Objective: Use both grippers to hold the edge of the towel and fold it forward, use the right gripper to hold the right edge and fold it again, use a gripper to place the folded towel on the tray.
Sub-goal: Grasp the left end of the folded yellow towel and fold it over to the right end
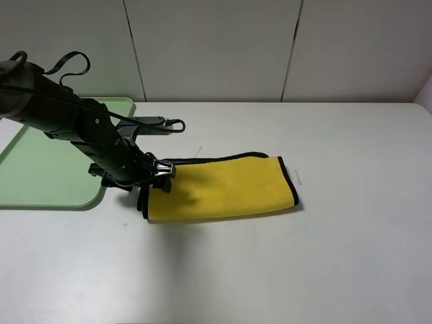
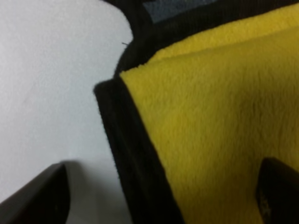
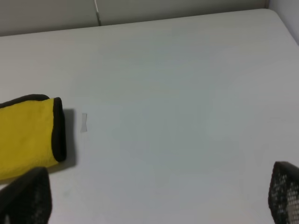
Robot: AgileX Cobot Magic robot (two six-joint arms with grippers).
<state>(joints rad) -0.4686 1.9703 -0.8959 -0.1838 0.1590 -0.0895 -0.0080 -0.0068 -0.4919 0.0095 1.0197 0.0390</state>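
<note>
- Towel [image 1: 223, 189]: folded, flat on the table [image 1: 324, 270], long axis running left-right, just right of the tray [image 1: 40, 169].
- Left gripper [image 2: 163, 193]: jaws wide, straddling the edge of the towel [image 2: 126, 154] at its left end.
- Right gripper [image 3: 156, 198]: jaws wide, over the table beyond the towel's right end.

Exterior high: above, looking down at the table [image 1: 351, 270], mid-range.
Left wrist: very near, seemingly straight down onto the towel [image 2: 215, 130].
Right wrist: farther back, oblique across the table.
Shared: the towel.
</note>
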